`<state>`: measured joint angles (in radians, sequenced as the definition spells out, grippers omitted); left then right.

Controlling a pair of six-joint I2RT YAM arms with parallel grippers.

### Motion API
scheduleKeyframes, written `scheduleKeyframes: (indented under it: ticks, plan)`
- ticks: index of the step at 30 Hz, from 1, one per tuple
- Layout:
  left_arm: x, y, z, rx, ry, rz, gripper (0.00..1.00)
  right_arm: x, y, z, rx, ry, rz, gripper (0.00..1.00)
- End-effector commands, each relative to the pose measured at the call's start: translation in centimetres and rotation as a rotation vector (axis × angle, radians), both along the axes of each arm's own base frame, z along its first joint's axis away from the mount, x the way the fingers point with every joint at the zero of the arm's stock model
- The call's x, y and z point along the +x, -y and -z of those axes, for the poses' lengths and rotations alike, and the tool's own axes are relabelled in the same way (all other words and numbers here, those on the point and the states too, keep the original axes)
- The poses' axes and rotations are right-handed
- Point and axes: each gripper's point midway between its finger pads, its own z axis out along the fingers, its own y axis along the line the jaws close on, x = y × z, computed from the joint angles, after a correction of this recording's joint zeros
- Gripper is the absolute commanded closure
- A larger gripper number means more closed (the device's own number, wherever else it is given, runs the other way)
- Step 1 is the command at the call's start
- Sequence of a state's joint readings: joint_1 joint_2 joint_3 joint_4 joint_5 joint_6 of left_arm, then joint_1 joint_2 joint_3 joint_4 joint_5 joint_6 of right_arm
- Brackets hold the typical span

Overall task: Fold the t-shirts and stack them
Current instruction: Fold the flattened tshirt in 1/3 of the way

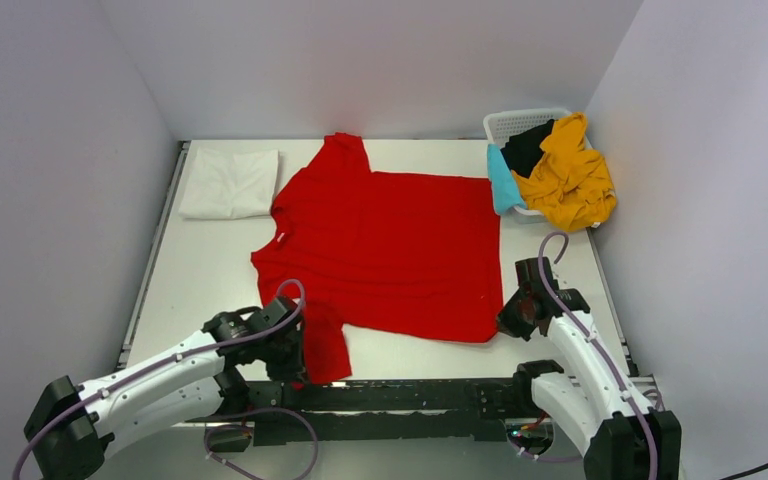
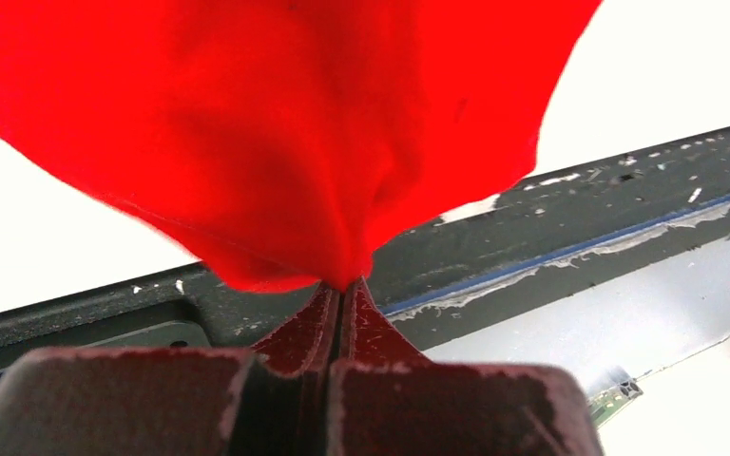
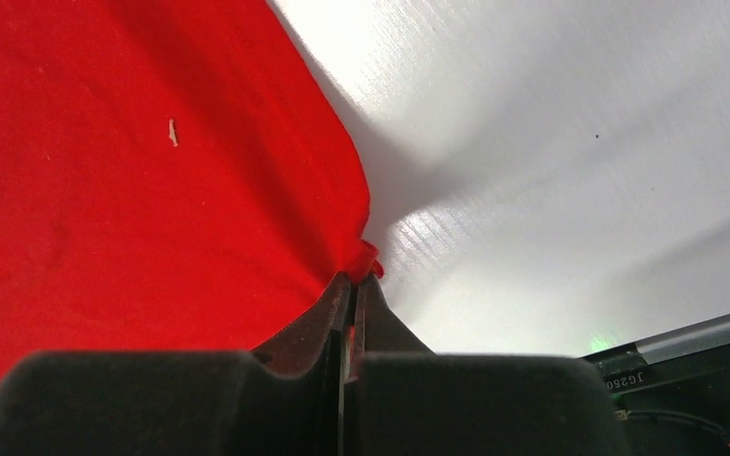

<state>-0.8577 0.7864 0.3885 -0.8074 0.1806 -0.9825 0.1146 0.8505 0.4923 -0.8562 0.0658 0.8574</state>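
A bright red t-shirt [image 1: 390, 250] lies spread flat on the white table, collar to the left, hem to the right. My left gripper [image 1: 295, 345] is shut on the near sleeve of the red t-shirt [image 2: 276, 142], at the table's front edge; its tips [image 2: 342, 285] pinch the cloth. My right gripper [image 1: 508, 322] is shut on the near hem corner of the red t-shirt [image 3: 133, 190]; its tips [image 3: 354, 277] pinch the corner. A folded white t-shirt [image 1: 230, 183] lies at the back left. Mustard-yellow [image 1: 568, 180], teal [image 1: 502, 180] and black [image 1: 528, 146] shirts hang out of the basket.
A white lattice basket [image 1: 512, 122] stands at the back right corner. White walls enclose the table on three sides. The black frame rail [image 1: 410, 395] runs along the near edge, with the arm bases on it.
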Motion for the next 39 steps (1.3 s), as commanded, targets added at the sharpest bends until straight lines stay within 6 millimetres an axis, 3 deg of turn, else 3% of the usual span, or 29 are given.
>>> scheduleKeyframes:
  ticks: [1, 9, 14, 24, 28, 32, 39]
  plan:
    - [2.6, 2.4, -3.3, -0.079, 0.116, 0.051, 1.0, 1.5, -1.1, -1.2, 0.051, 0.061, -0.02, 1.0]
    - [8.9, 4.9, -9.0, -0.211, 0.348, 0.059, 1.0, 5.5, -1.3, -3.7, 0.033, 0.165, -0.069, 1.0]
    - [13.9, 3.3, -11.9, -0.221, 0.503, -0.055, 1.0, 8.3, -1.6, -5.7, 0.034, 0.245, -0.086, 1.0]
    - [22.9, 0.0, -17.2, -0.206, 0.767, -0.262, 1.0, 12.8, -1.0, -7.3, -0.02, 0.301, -0.067, 1.0]
    - [25.6, -1.2, -18.0, -0.165, 0.833, -0.279, 1.0, 14.1, -0.2, -7.8, -0.072, 0.311, -0.056, 1.0]
    - [28.3, -0.8, -19.0, -0.2, 0.894, -0.222, 1.0, 15.4, -0.1, -8.0, -0.091, 0.315, -0.076, 1.0]
    - [33.6, -0.8, -18.6, -0.186, 0.944, -0.063, 1.0, 18.5, 0.1, -7.6, -0.11, 0.316, -0.079, 1.0]
